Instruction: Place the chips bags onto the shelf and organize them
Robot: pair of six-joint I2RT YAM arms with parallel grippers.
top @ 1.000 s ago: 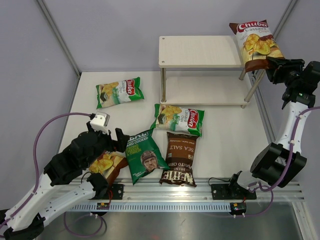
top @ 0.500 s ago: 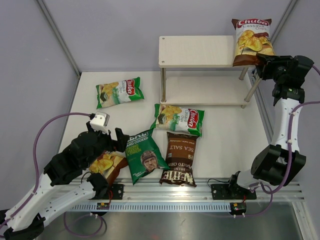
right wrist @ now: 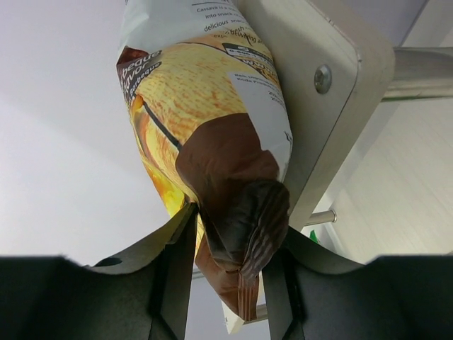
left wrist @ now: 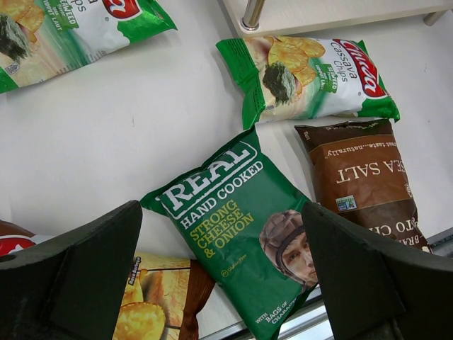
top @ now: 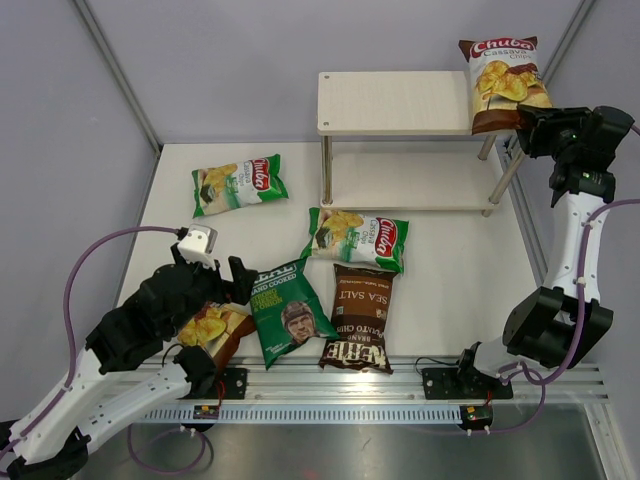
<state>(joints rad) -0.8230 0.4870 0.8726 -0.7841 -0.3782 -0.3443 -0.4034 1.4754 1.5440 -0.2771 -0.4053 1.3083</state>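
Observation:
My right gripper is shut on the bottom seam of a brown-and-white Chuba chips bag. It holds the bag upright at the right end of the shelf's top board. In the right wrist view the bag rises from between the gripper's fingers, against the board's corner. My left gripper hangs wide open and empty over the dark green REAL bag. A second brown Chuba bag lies partly under that arm. Two green Chuba bags and the Kettle Sea Salt bag lie flat on the table.
The shelf's lower board carries nothing. Thin metal legs stand at its corners. An aluminium rail runs along the near table edge, and grey walls close in the left and right sides.
The right gripper has swung the brown Chuba bag from a tilt beside the shelf to upright at the top board's right end. The left arm has not moved.

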